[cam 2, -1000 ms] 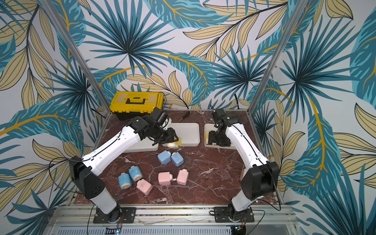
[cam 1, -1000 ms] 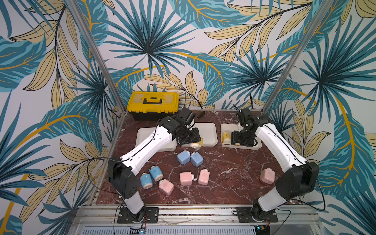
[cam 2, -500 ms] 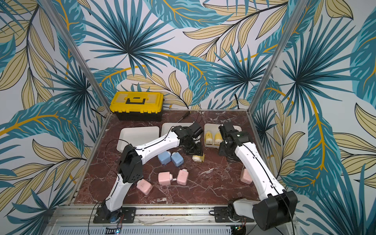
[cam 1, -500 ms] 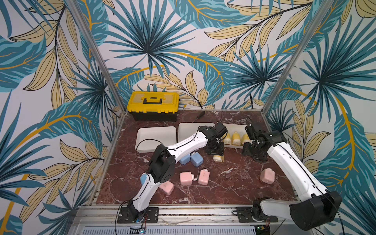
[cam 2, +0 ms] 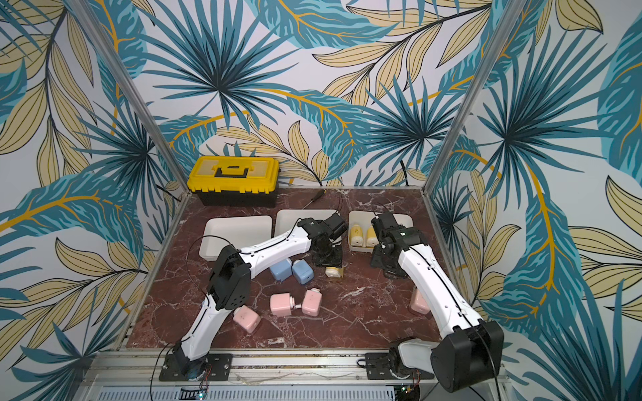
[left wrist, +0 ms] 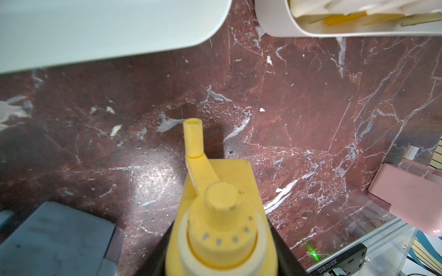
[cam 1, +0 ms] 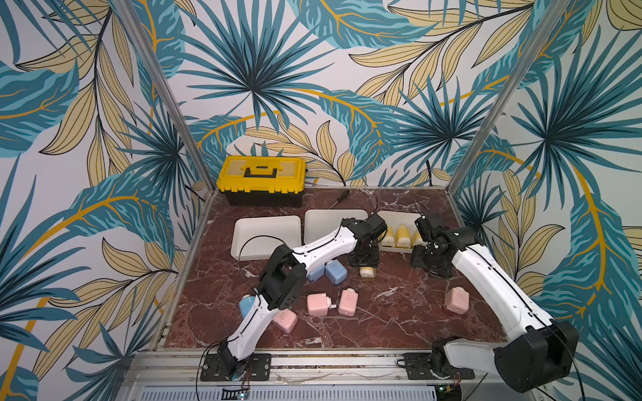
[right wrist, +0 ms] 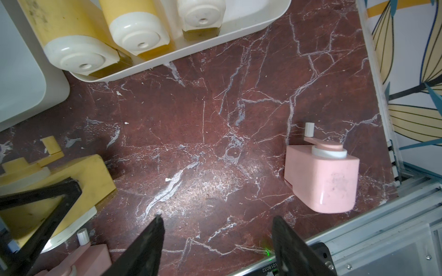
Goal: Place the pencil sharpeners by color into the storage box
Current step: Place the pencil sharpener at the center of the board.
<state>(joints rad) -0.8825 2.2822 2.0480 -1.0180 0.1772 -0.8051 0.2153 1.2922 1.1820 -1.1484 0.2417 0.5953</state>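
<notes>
1. Top views: the left gripper (cam 1: 363, 258) is hanging over the marble table (cam 1: 389, 323) just in front of the trays, clamped on a yellow sharpener (cam 1: 367, 272) that's sitting on or barely off the stone, can't tell which. The right gripper (cam 1: 429, 265) is hovering empty nearby. Three yellow ones (cam 2: 356, 234) are lying in the right tray (cam 2: 406, 219), while the middle tray (cam 1: 326, 222) and left tray (cam 1: 267, 236) are looking empty. Blues (cam 1: 336, 272) and pinks (cam 1: 317, 304) are scattered across the table, one pink (cam 1: 456, 301) off by the right arm. Worry here: the two arms are working close together by the same tray, so they could be bumping each other

2. Left wrist: the jaws are pinching the yellow sharpener (left wrist: 221, 215) low on its body, crank handle (left wrist: 194, 141) sticking out ahead. That handle could be catching on the right tray (left wrist: 282, 26) rim going in, twisting the thing out of the grip

3. Right wrist: the right gripper (right wrist: 218, 241) is standing wide apart with nothing between, bare marble below and the lone pink (right wrist: 321, 176) off to the side. The three yellows (right wrist: 137, 31) are leaving room at the right end of the right tray (right wrist: 215, 43), but the fourth might still be landing on top or tipping out

4. Room: glossy veined red marble, slick looking, so a dropped one could be sliding. Palm leaf wallpaper all round, a yellow toolbox (cam 1: 261, 180) and a screwdriver (cam 1: 339, 198) sitting at the back
</notes>
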